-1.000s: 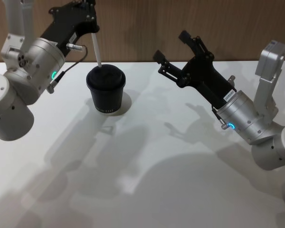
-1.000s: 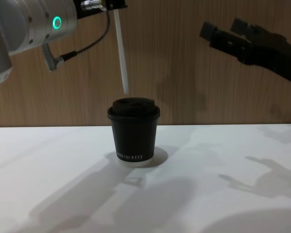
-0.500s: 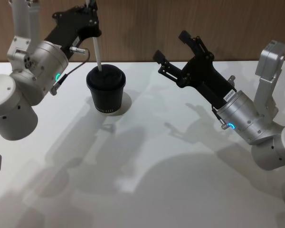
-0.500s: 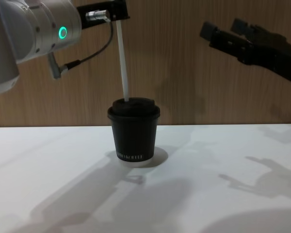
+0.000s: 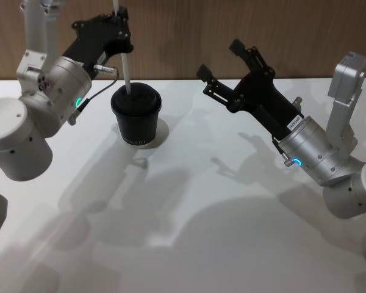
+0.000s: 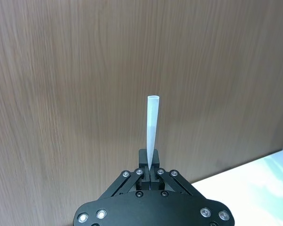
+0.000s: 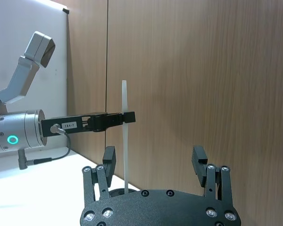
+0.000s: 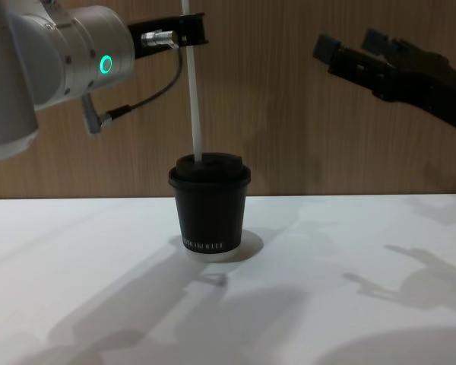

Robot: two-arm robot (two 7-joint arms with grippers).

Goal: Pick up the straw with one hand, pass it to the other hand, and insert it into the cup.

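Note:
The white straw [image 5: 125, 64] stands nearly upright with its lower end at the lid of the black cup [image 5: 136, 117] on the white table. My left gripper [image 5: 119, 32] is shut on the straw partway up, above and behind the cup. From the side, the straw [image 8: 194, 99] meets the top of the cup's [image 8: 210, 209] lid, held by the left gripper [image 8: 190, 29]. In the left wrist view the straw [image 6: 152, 127] rises from the pinched left gripper [image 6: 148, 167]. My right gripper [image 5: 218, 58] hangs open to the right of the cup, holding nothing.
The white table [image 5: 189, 207] stretches in front of a wooden wall [image 8: 289, 114]. A thin black cable [image 8: 140, 95] loops from the left wrist. The right wrist view shows the straw [image 7: 125, 141] and the left gripper [image 7: 108, 120] beyond the open right gripper [image 7: 154, 160].
The left gripper has come down with the straw. Its lower end hung above the lid a second ago and now sits at the lid. The right arm has not moved.

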